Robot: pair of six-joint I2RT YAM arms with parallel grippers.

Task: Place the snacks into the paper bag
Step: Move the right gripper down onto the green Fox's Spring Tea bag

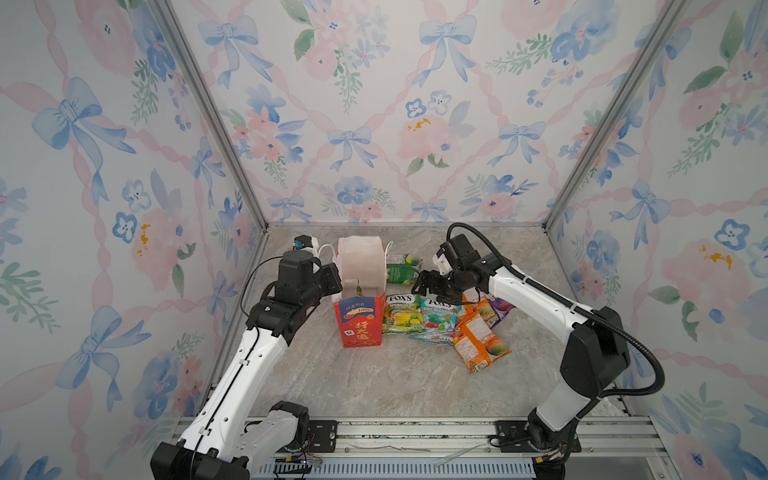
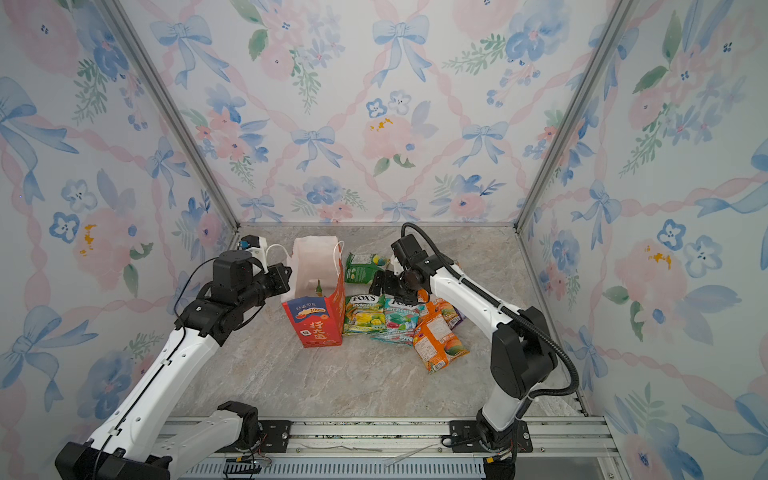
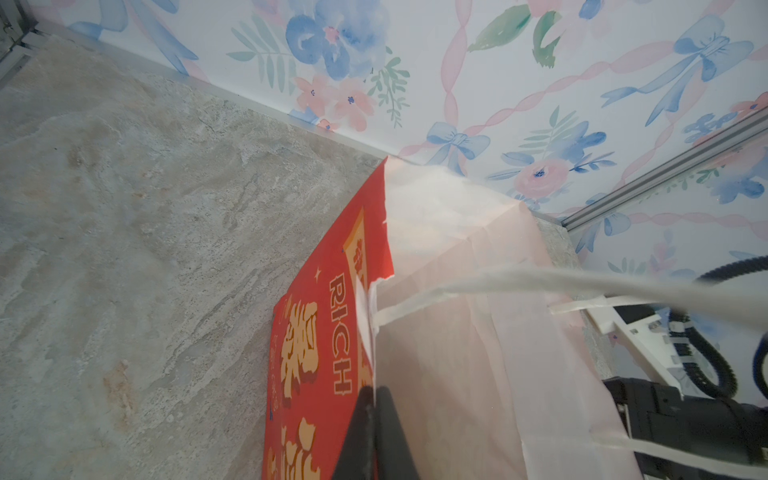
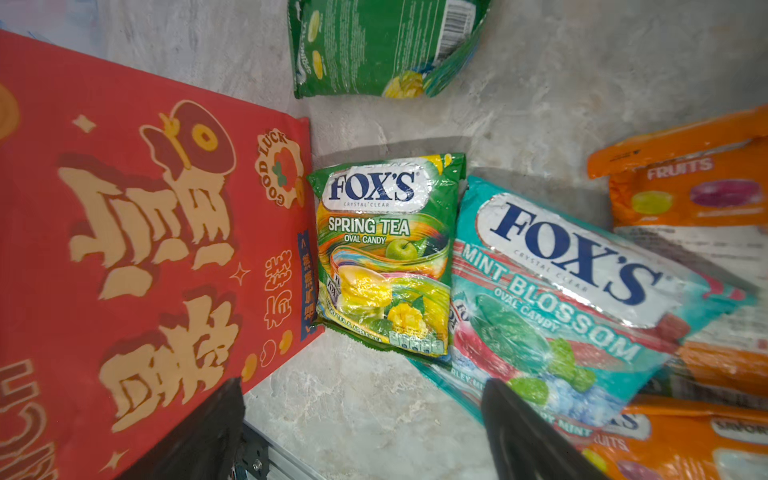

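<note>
Gaping empty, the right pincer hangs over the snacks; left pincer pinches the paper bag.

From my feed: left arm and right arm match, with white link shells and black joint housings. Right has ribbed black conduit behind the tool; left a thin black wire behind its wrist. Matte black fingers on right gripper. Black screwed base plates farthest from tools.

The paper bag stands upright on the table. A pile of snack packets lies against its right side. One packet lies apart behind the pile.
</note>
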